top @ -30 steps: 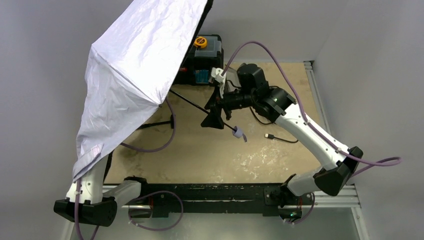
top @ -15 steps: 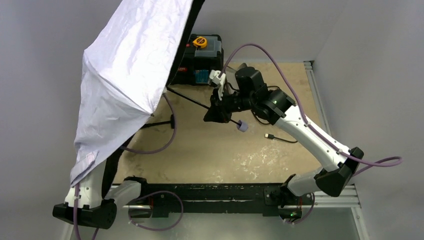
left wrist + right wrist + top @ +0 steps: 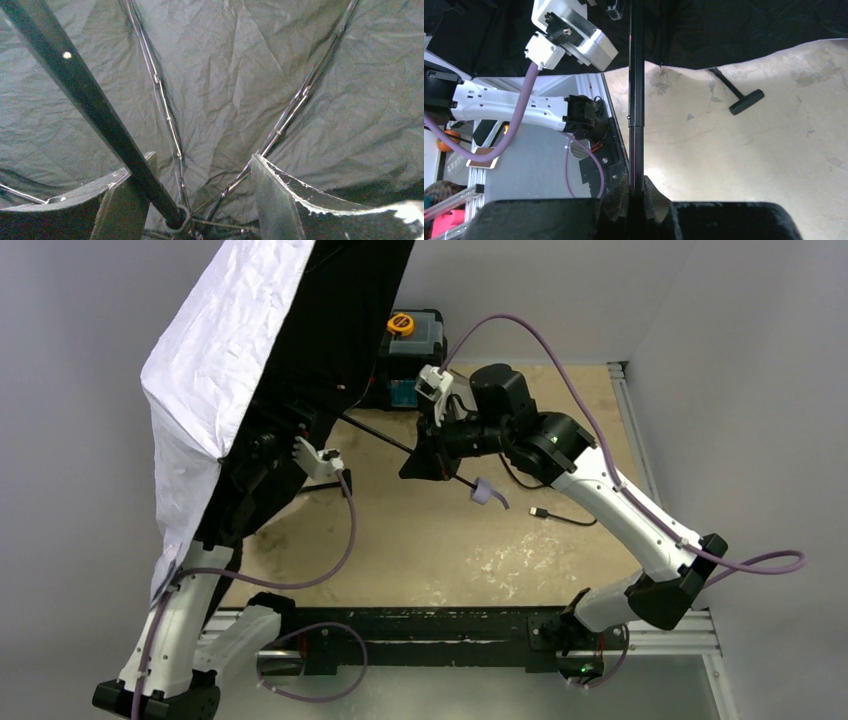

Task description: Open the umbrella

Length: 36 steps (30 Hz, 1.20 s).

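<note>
The umbrella (image 3: 215, 370) stands spread at the upper left, pale lavender outside with black lining (image 3: 340, 320) facing the table. Its thin black shaft (image 3: 385, 440) slants down to my right gripper (image 3: 432, 462), which is shut on the shaft (image 3: 636, 100) just above the small lavender handle (image 3: 487, 492). My left gripper (image 3: 202, 157) is up inside the canopy, open, its fingers (image 3: 280, 195) apart. The shaft (image 3: 95, 110) crosses in front of its left finger down to the runner ring (image 3: 176, 219). Ribs (image 3: 162, 95) fan over the lining. In the top view the left fingers are lost against the black lining.
A black toolbox (image 3: 415, 360) with an orange tape measure (image 3: 401, 324) stands at the back, beside the canopy. A loose cable plug (image 3: 540, 512) lies right of centre. A black T-shaped tool (image 3: 744, 102) lies on the tan tabletop (image 3: 420, 550). My left arm (image 3: 514, 107) crosses below the canopy.
The canopy has tipped up and left, baring its black lining and my left arm under it. My left gripper has opened; my right gripper has shut on the shaft.
</note>
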Each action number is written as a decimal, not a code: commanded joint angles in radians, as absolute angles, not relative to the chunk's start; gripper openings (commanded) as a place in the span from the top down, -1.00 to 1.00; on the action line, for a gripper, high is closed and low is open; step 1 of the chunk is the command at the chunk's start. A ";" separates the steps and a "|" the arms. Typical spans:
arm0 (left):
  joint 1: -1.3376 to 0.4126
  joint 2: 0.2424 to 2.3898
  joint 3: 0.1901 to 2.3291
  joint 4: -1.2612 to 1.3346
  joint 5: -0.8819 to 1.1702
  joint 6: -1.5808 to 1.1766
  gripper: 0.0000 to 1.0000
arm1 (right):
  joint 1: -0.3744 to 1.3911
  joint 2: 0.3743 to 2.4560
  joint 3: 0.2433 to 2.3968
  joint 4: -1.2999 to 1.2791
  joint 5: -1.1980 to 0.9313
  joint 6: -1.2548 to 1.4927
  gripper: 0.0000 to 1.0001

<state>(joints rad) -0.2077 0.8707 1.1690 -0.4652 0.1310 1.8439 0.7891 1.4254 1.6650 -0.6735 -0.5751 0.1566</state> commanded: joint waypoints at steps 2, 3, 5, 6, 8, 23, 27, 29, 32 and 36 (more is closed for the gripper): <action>-0.230 0.896 1.171 -0.354 -0.119 1.800 -0.28 | 0.781 1.383 1.709 -0.485 -0.540 0.192 1.00; -0.230 0.899 1.171 -0.332 -0.150 1.789 -0.27 | 0.781 1.378 1.701 -0.484 -0.539 0.193 1.00; -0.230 0.898 1.160 -0.299 -0.201 1.791 -0.27 | 0.781 1.369 1.692 -0.484 -0.534 0.190 1.00; -0.230 0.893 1.146 -0.273 -0.213 1.798 -0.27 | 0.781 1.368 1.691 -0.487 -0.535 0.188 1.00; -0.230 0.889 1.125 -0.219 -0.243 1.804 -0.29 | 0.782 1.365 1.690 -0.483 -0.534 0.193 1.00; -0.258 0.889 1.120 -0.245 -0.243 1.819 0.68 | 0.782 1.359 1.677 -0.467 -0.572 0.191 1.00; -0.356 0.859 1.112 -0.298 -0.203 1.838 0.67 | 0.781 1.364 1.678 -0.463 -0.576 0.191 1.00; -0.409 0.859 1.114 -0.319 -0.203 1.843 0.66 | 0.781 1.368 1.680 -0.462 -0.576 0.189 1.00; -0.476 0.871 1.124 -0.321 -0.204 1.843 0.65 | 0.782 1.370 1.683 -0.461 -0.576 0.186 1.00; -0.571 0.891 1.152 -0.344 -0.217 1.823 0.62 | 0.782 1.371 1.684 -0.460 -0.578 0.186 1.00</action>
